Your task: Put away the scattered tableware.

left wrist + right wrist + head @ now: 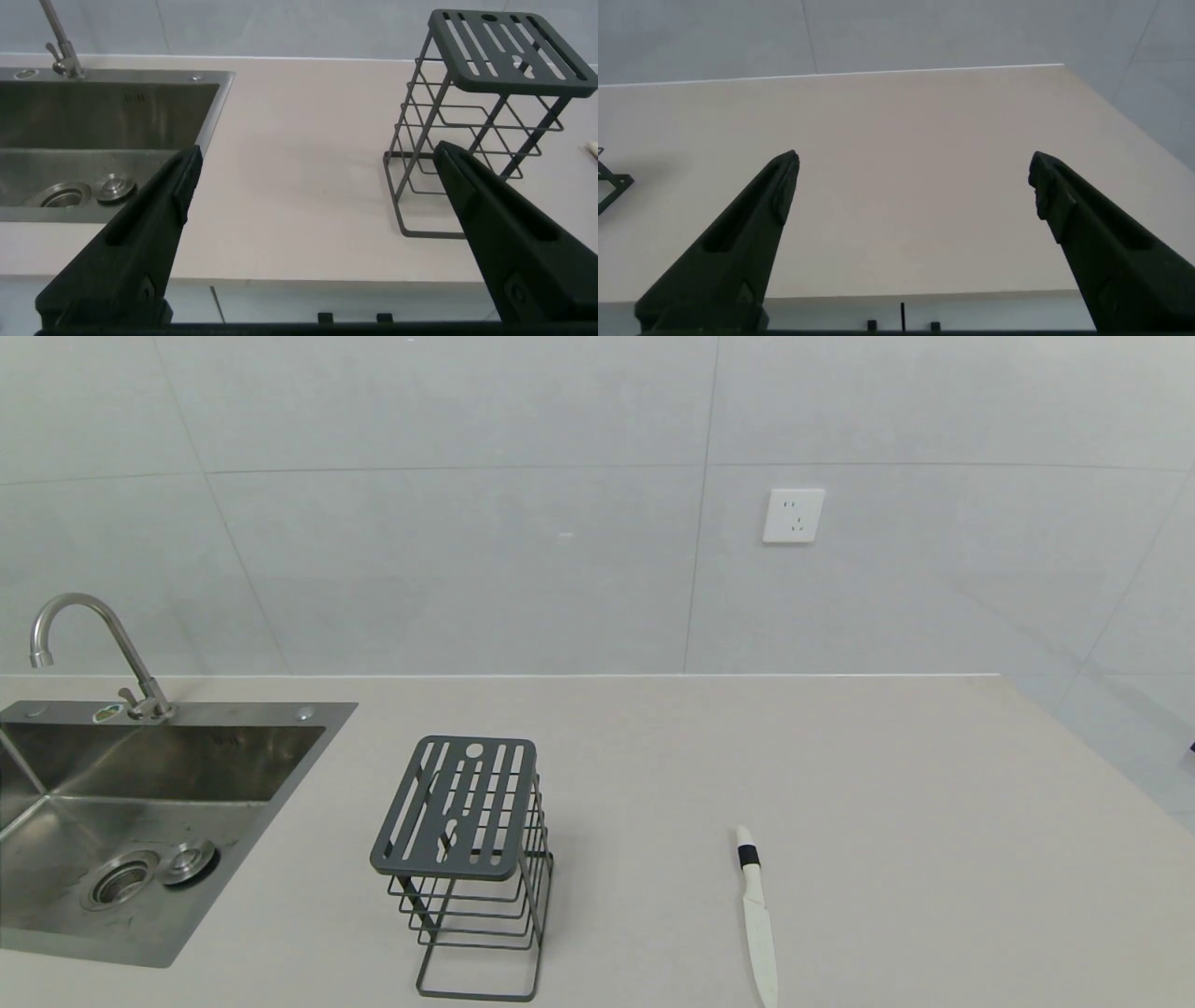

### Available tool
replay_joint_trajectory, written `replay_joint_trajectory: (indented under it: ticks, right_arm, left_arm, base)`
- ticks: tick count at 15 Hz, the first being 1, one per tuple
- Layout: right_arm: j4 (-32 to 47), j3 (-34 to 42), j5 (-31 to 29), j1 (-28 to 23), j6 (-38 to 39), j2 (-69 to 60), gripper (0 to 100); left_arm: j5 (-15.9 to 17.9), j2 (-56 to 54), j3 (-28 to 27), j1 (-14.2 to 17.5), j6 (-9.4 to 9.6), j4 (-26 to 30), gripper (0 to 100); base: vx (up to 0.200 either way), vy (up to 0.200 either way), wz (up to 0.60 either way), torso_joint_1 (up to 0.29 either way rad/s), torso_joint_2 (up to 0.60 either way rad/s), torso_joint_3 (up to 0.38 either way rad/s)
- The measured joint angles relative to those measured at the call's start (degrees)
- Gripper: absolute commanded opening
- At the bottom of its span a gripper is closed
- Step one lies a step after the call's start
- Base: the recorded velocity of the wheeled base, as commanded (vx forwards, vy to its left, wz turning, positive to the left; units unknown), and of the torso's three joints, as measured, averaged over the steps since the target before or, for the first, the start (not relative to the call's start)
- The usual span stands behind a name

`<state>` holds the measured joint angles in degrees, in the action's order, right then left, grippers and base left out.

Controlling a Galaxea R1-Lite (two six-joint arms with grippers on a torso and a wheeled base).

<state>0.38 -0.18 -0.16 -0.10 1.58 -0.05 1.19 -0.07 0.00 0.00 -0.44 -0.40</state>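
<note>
Both grippers are empty and spread wide right now. The left gripper (313,233) hangs just off the near edge of the counter (299,140), fingers (140,243) far apart with nothing between them. Ahead of it and a bit to its right stands the wire rack (486,121) with the slotted top, upright. Ahead to its left is the sink (140,121), with the tap (56,37) behind it. The right gripper (910,233) is the same deal: jaws wide, bare counter ahead, a corner of the rack's base off to its left. The knife (756,915) lies flat on the counter, well to the right of the rack, pointed end toward the near edge, black band near the far end
</note>
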Motion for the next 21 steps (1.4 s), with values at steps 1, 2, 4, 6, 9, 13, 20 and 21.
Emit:
replay_joint_trajectory:
  ticks: [1,2,4,6,9,13,20,21]
  right_arm:
    - [-0.2,0.0,0.3,0.0,-0.2,0.0,100]
    - [-2.5,0.1,0.7,0.0,-0.3,0.0,100]
    - [-13.1,0.1,1.7,0.0,0.0,0.0,100]
    - [-16.1,-0.7,10.9,0.0,-0.1,0.0,100]
    - [-7.7,-5.0,18.8,-0.1,-1.4,0.8,100]
    - [-5.6,-10.9,21.3,0.0,-2.6,7.7,100]
    - [-5.3,-11.8,28.1,8.5,-9.4,32.7,100]
    - [-5.3,-11.6,28.3,11.0,-9.7,36.8,100]
  left_arm:
    - [0.0,0.0,0.0,0.0,0.09,0.0,100]
    - [0.0,0.0,0.0,0.0,0.15,0.0,100]
    - [0.1,0.0,0.0,0.0,0.44,0.0,100]
    - [0.1,0.0,0.0,0.0,0.57,0.0,100]
    - [0.1,0.0,0.0,0.0,0.62,0.1,100]
    - [0.2,0.0,0.0,0.1,0.68,0.1,100]
    - [0.2,0.0,0.0,0.0,0.71,0.1,100]
    - [0.2,0.0,0.0,0.0,0.71,0.1,100]
  base:
    - [0.0,0.0,0.0,0.0,0.0,0.0]
    - [0.0,0.0,0.0,0.0,0.0,0.0]
    - [0.0,0.0,0.0,0.0,0.0,0.0]
    - [0.0,0.0,0.0,0.0,0.0,0.0]
    - [0.0,0.0,0.0,0.0,0.0,0.0]
    - [0.0,0.0,0.0,0.0,0.0,0.0]
    - [0.0,0.0,0.0,0.0,0.0,0.0]
    - [0.0,0.0,0.0,0.0,0.0,0.0]
